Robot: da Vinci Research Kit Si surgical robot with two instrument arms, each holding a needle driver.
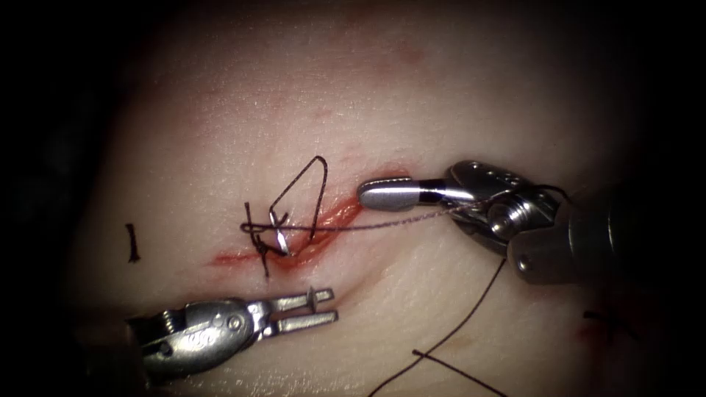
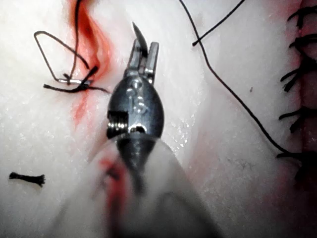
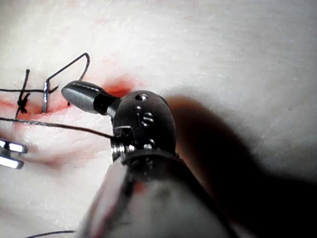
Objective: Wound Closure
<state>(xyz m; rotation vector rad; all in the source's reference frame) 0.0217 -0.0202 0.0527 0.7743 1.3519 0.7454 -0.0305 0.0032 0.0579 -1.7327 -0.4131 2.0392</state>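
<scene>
Looping above the cut [image 1: 294,254], dark thread [image 1: 305,192] stands knotted.

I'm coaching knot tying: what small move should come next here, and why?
Probably close the open left tool on the needle's tip and draw the needle through: the tip stands between the tool's jaws, while a thread runs taut to the shut right tool.

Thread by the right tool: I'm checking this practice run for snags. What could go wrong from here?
1. The taut thread runs from the knot to the right tool's wrist, not its shut jaws; it could snag or fray there.
2. The loose loop over the cut might catch the left tool, open around the needle's tip.
</scene>
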